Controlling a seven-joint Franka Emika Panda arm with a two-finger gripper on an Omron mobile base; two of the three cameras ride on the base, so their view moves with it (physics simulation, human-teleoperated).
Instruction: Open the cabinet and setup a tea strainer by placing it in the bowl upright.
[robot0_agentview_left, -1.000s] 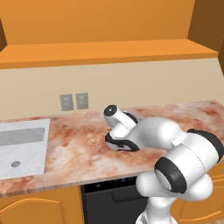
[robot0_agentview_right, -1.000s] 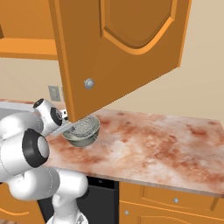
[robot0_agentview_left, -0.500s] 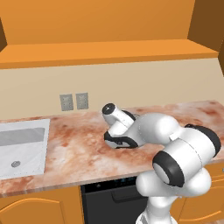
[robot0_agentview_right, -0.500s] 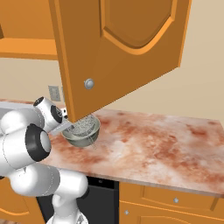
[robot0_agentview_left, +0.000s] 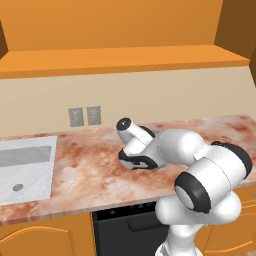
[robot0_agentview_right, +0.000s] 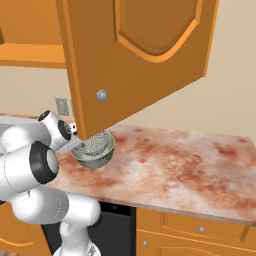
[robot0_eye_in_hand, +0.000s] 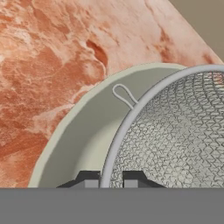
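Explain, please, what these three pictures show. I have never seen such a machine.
It is a white robot arm in a computer-drawn kitchen. Two pictures come from cameras behind the arm, to its left and its right; the third looks along its hand. On the marble counter stands a grey bowl under the open cabinet door. A mesh tea strainer sits inside the bowl. The tool is shut on the strainer's metal rim. A sink lies to the left.

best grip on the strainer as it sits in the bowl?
Pinch the strainer's thin rim, one finger inside the mesh, one outside, coming from above. The rim stands proud of the bowl, leaving a gap for the outer finger. The gripper is already shut there.
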